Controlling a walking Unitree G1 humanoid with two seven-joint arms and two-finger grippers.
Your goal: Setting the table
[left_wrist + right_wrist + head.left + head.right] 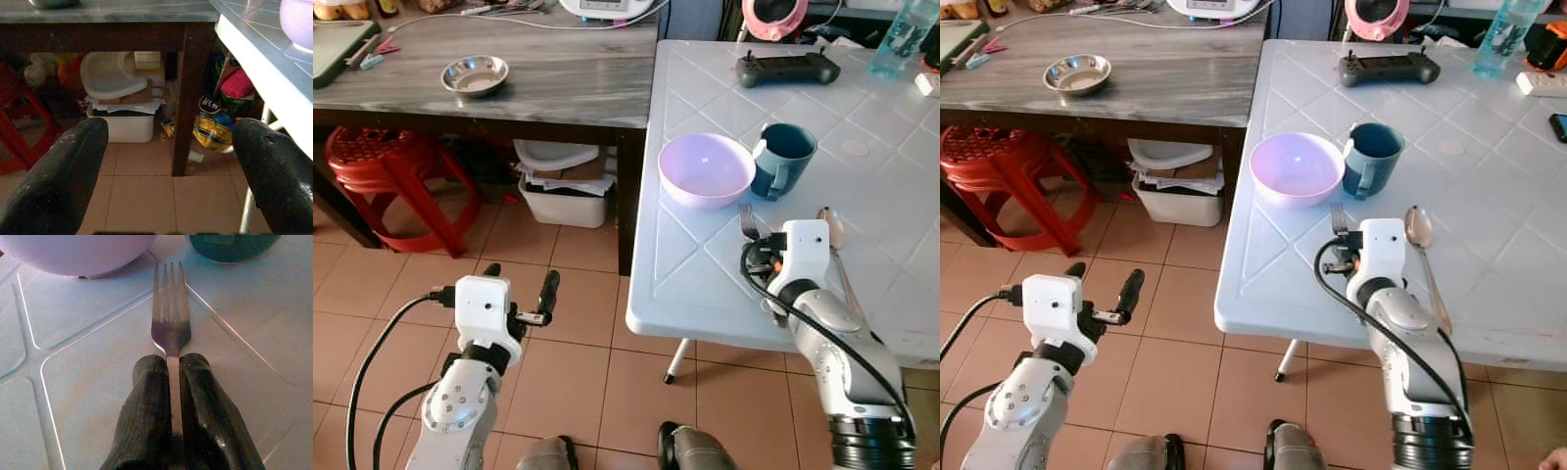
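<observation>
Right gripper (pixel 168 377) is clamped tight on the fork (pixel 168 318), handle pinched betw. both black fingers (pixel 146 411), tines sticking out ahead & pointing at the gap betw. the bowl and the mug. I've got it low over the white table (pixel 705 284), near the front edge; from the wrist cam the fork looks just above or on the surface, can't tell which.

Purple bowl (pixel 706 168) sits upright on the white table, toward its left side. Teal mug (pixel 782 159) is right beside it on the robot's right, handle facing front, looks to be touching or nearly touching the bowl. A spoon (pixel 833 235) lies on the table just right of my right wrist, bowl end away from me. Further back on the table: a black controller (pixel 787 68) & a clear bottle (pixel 904 37) at the far right corner.

Left gripper (pixel 521 289) is held out over the tiled floor (pixel 578 362), well clear of both tables, fingers wide apart w/ nothing betw. them. Its wrist cam looks under the wooden table (pixel 558 78) at a white bin (pixel 124 125) w/ a lid (pixel 110 76) resting on top.

On the wooden table to the left there's a small steel dish (pixel 476 74). A red stool (pixel 396 181) stands under that table's left end.
</observation>
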